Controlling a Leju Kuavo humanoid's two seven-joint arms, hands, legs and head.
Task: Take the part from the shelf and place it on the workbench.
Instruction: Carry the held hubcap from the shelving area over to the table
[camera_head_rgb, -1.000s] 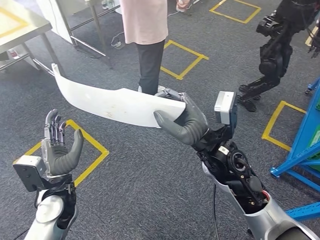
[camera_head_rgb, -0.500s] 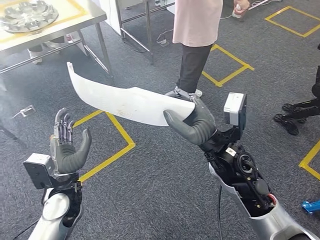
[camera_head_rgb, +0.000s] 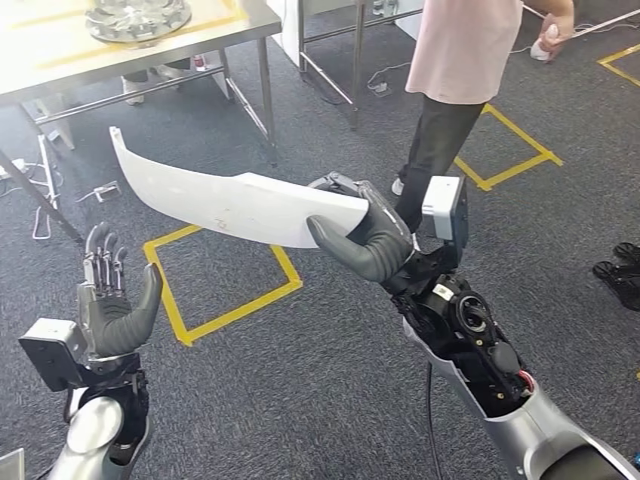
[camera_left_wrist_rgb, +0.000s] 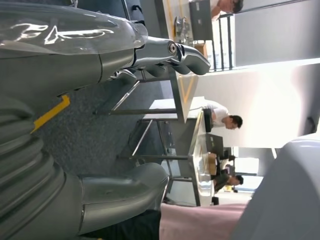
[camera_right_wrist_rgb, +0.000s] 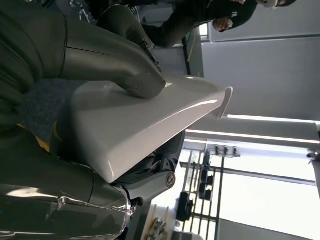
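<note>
Part: we see the long white curved panel held level in the air, short of the workbench and higher than its top.
Right hand: we grip the part's near end, thumb on the side facing us.
Left hand: raised, palm inward, fingers spread, holding nothing.
Person: we see them standing right of the workbench.

Part before workbench, person right
</note>
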